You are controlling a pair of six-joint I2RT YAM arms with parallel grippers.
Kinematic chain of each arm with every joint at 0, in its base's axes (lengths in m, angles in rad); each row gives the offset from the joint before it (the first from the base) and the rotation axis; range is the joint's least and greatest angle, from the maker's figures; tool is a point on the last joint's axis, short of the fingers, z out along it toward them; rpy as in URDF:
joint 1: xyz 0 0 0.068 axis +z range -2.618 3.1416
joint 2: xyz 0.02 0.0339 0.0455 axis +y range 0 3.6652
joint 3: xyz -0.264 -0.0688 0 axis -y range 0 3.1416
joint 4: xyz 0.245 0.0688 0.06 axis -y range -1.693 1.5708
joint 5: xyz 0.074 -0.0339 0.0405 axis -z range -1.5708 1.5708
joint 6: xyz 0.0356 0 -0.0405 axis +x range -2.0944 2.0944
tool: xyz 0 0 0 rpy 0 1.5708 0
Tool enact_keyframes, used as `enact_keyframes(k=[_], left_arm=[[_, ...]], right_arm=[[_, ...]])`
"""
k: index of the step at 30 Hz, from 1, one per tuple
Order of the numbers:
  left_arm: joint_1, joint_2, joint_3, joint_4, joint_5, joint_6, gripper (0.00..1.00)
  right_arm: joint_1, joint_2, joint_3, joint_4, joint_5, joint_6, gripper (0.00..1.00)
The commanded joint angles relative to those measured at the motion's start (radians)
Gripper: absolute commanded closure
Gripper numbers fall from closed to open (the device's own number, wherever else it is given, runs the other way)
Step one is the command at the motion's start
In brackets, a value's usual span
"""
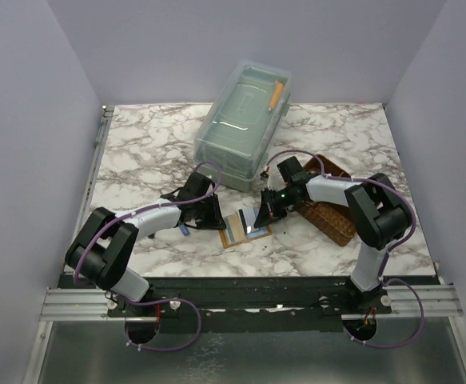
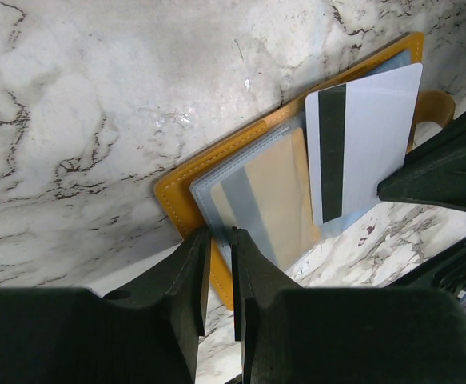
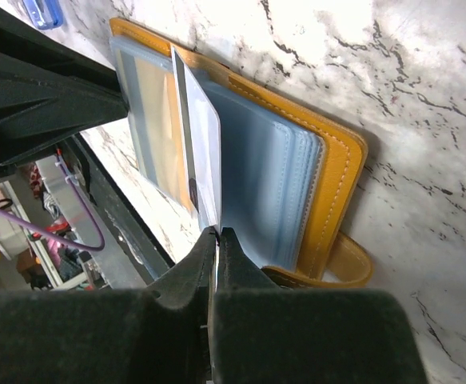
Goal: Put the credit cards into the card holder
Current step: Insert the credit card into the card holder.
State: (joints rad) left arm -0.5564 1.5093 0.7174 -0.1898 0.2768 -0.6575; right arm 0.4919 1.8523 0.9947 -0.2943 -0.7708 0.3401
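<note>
The card holder [image 1: 234, 239] lies open on the marble, an orange-tan wallet [image 2: 217, 158] with clear sleeves [image 3: 268, 180] and a snap tab [image 3: 352, 260]. A tan card with a grey stripe [image 2: 284, 192] sits in a left sleeve. My right gripper [image 3: 218, 232] is shut on a white credit card with a black stripe [image 2: 368, 136], which stands tilted on edge over the sleeves [image 3: 205, 148]. My left gripper [image 2: 221, 236] has its jaws a narrow gap apart, and the tips rest on the holder's near left edge. Seen from above, both grippers [image 1: 217, 214] [image 1: 263, 210] flank the holder.
A clear lidded plastic box [image 1: 244, 120] with an orange item on top stands behind the holder. A brown woven tray [image 1: 328, 212] lies under the right arm. A small blue object [image 1: 186, 230] lies by the left gripper. The table's front edge [image 1: 248, 276] is close.
</note>
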Motion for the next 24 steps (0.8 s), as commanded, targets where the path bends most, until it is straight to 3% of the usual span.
enact_keyframes(k=[1,15,24], left_arm=[[-0.003,0.002,-0.004,-0.016,0.002,0.007,0.78],[-0.003,0.007,0.001,-0.016,0.009,0.004,0.78],[-0.004,0.003,-0.01,-0.016,0.006,0.001,0.78]], right_arm=[[0.016,0.015,-0.001,0.1,-0.018,-0.006,1.0],[0.09,-0.015,-0.089,0.211,-0.011,0.166,1.0],[0.087,-0.039,-0.146,0.177,-0.026,0.214,1.0]])
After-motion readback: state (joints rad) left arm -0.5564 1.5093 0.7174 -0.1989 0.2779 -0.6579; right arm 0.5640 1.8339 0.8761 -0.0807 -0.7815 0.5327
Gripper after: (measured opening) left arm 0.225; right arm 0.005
